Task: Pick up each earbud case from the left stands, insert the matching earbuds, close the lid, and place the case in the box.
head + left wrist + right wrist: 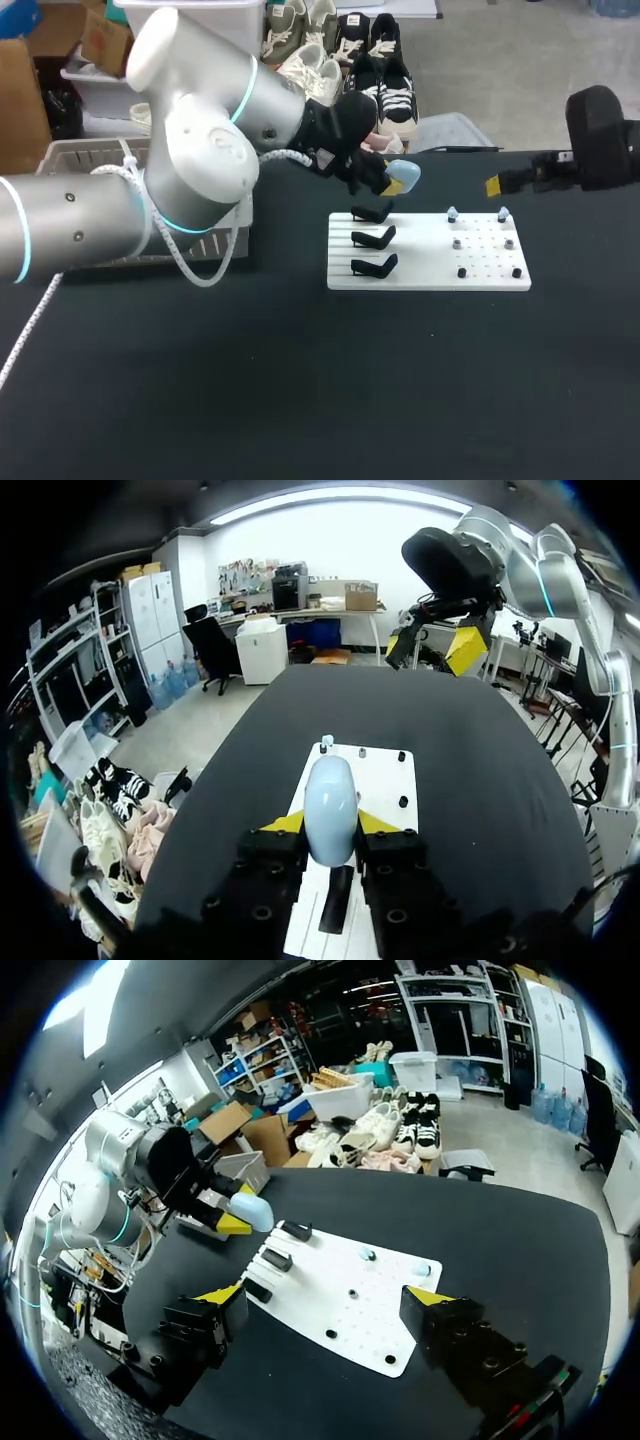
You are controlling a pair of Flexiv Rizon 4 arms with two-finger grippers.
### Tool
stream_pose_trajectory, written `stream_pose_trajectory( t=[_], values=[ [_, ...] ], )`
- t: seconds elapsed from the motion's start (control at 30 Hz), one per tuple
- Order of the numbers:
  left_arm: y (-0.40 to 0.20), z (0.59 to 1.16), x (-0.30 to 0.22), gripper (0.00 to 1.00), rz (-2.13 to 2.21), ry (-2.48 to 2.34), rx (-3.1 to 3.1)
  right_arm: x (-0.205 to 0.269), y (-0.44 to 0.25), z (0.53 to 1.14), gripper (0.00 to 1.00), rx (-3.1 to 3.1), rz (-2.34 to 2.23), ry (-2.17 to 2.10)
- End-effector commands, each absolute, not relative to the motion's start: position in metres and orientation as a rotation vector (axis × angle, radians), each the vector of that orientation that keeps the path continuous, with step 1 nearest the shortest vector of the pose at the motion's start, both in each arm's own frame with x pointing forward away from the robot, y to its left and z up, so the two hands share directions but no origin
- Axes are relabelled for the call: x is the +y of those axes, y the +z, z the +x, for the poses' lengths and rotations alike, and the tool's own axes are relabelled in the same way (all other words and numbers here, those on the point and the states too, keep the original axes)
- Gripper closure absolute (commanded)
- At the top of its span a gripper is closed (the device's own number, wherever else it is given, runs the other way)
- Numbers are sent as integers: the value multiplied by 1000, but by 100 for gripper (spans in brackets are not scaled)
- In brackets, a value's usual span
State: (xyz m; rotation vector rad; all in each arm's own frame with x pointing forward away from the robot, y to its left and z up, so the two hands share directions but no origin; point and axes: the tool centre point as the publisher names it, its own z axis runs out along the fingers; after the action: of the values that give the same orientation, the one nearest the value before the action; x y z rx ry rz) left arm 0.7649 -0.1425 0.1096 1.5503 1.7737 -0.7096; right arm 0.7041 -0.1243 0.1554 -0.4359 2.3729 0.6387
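Note:
My left gripper (pixel 388 181) is shut on a light blue earbud case (pixel 404 173), held in the air above the far stand. In the left wrist view the case (pixel 330 815) stands upright between the yellow fingertips (pixel 283 823). Three black stands (pixel 373 239) line the left side of the white board (pixel 430 272), and none carries a case. Two pale earbuds (pixel 452 213) (pixel 503 213) sit on pegs at the board's far right. My right gripper (pixel 497 184) hovers open beyond the board's right end. In its own view the right gripper (pixel 325 1295) has nothing between its fingers, with the board (pixel 350 1295) under it.
A grey slatted basket (pixel 80 160) stands at the table's back left, mostly behind my left arm. Small black pegs (pixel 462 272) dot the board's right half. Bare dark table lies in front of the board.

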Motion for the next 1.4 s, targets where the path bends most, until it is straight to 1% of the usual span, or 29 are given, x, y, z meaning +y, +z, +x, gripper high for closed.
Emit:
stream_pose_trajectory(
  t=[0.03,0.4,0.67,1.4],
  values=[
    [110,755,-141,100,1517,-665,1748,-109,153,717,0,2376,-476,691],
    [124,740,-154,100,1566,-692,1670,-78,141,727,0,2393,-570,749],
    [118,743,-160,100,1584,-680,1671,-64,138,726,0,2394,-603,772],
    [125,732,-164,100,1611,-686,1630,-59,140,733,0,2389,-621,779]
  ],
)
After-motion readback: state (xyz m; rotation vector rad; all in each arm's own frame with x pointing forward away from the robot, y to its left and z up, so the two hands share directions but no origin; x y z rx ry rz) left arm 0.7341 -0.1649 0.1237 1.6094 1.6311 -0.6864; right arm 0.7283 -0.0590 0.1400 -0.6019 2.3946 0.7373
